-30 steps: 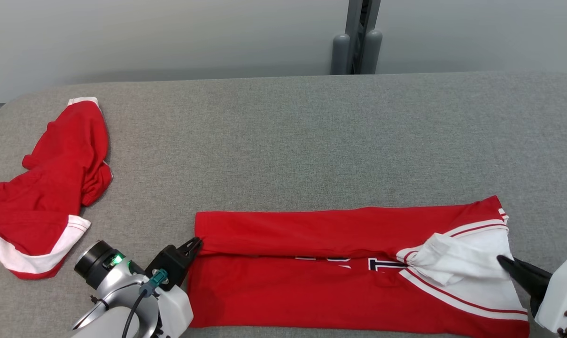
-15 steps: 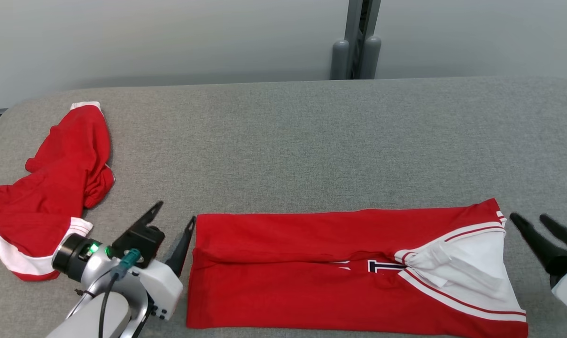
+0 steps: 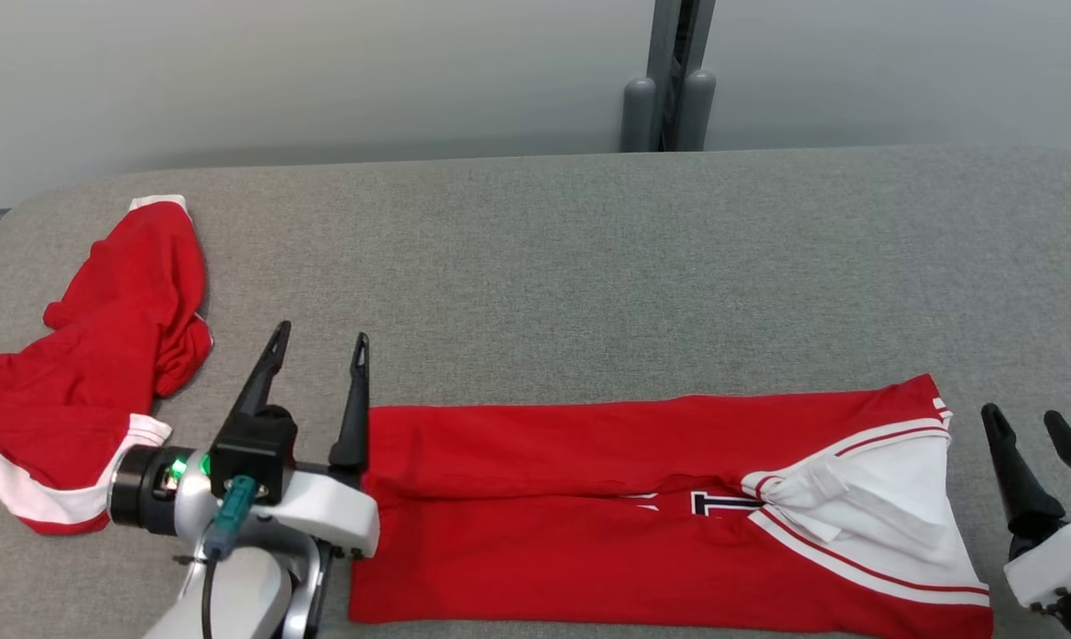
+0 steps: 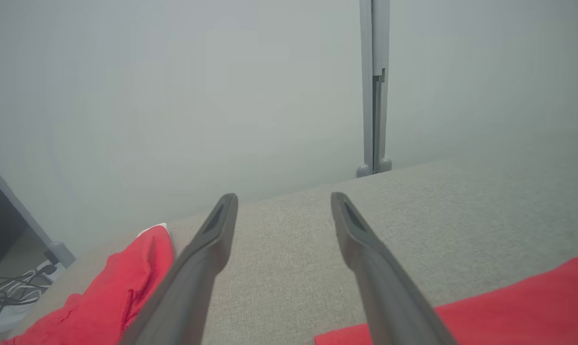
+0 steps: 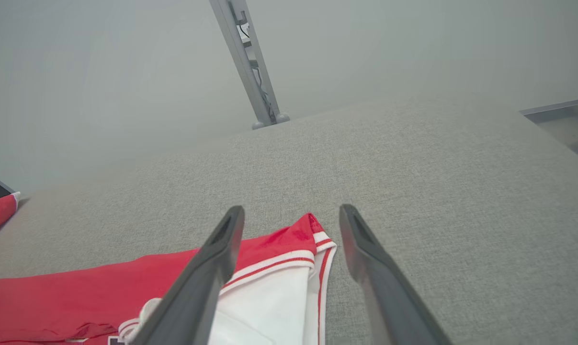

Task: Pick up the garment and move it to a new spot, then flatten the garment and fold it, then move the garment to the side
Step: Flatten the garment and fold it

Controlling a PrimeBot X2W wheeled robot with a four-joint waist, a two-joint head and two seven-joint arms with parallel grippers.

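The garment point(image 3: 588, 497), red with a white striped end at the right, lies folded into a long strip near the table's front edge. My left gripper point(image 3: 319, 333) stands open just off the strip's left end, its fingers pointing away from me with nothing between them. In the left wrist view the gripper point(image 4: 284, 196) hovers over bare cloth, with the garment point(image 4: 509, 302) at the lower right. My right gripper point(image 3: 1020, 414) stands open just right of the white end, apart from it. In the right wrist view the gripper point(image 5: 291, 208) frames the garment's corner point(image 5: 289, 249).
A second red and white garment point(image 3: 100, 355) lies crumpled at the table's left edge, left of my left gripper. A grey post point(image 3: 668, 80) stands behind the grey table point(image 3: 588, 266). Cables point(image 4: 6, 297) lie beyond the left edge.
Both grippers have opened and let go of the garment's ends, then drawn off sideways and turned to point away from me. The garment stays flat on the table.
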